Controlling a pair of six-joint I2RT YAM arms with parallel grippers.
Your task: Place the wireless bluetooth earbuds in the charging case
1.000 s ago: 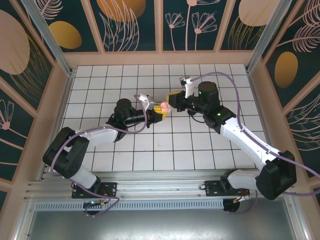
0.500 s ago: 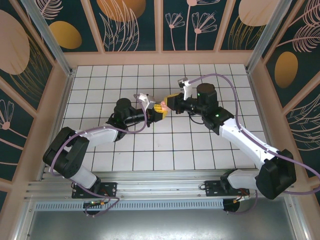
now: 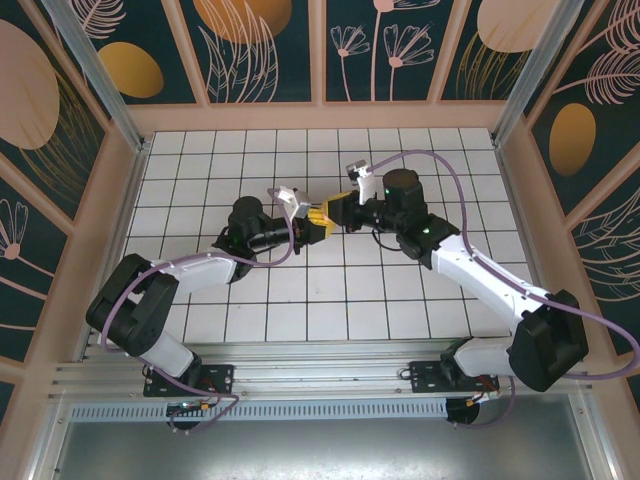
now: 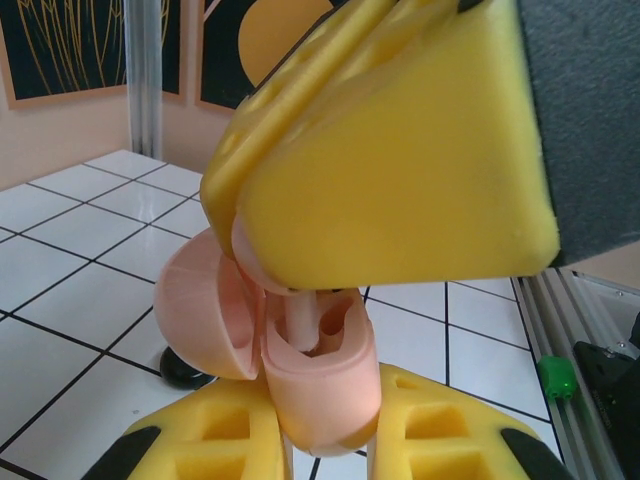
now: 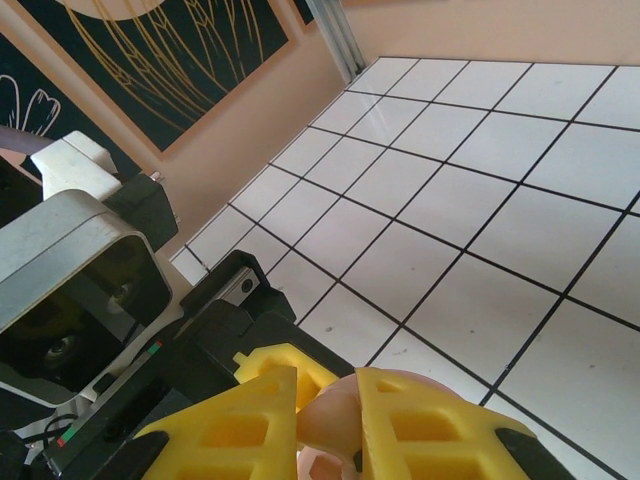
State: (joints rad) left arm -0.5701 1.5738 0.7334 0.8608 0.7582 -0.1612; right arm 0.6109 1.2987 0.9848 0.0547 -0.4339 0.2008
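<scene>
While the left gripper (image 3: pixel 316 225) holds the open pink charging case (image 4: pixel 325 390) tight, the right gripper (image 3: pixel 340 208) pinches a pink earbud (image 4: pixel 300 325) right above it, its stem pointing down into the case's hole.

The left gripper (image 3: pixel 318 224) and the right gripper (image 3: pixel 338 209) meet above the middle of the worktop (image 3: pixel 250 160). The charging case (image 4: pixel 318 385) sits in the left gripper; the earbud (image 4: pixel 300 322), in the right gripper above, reaches into it.
</scene>
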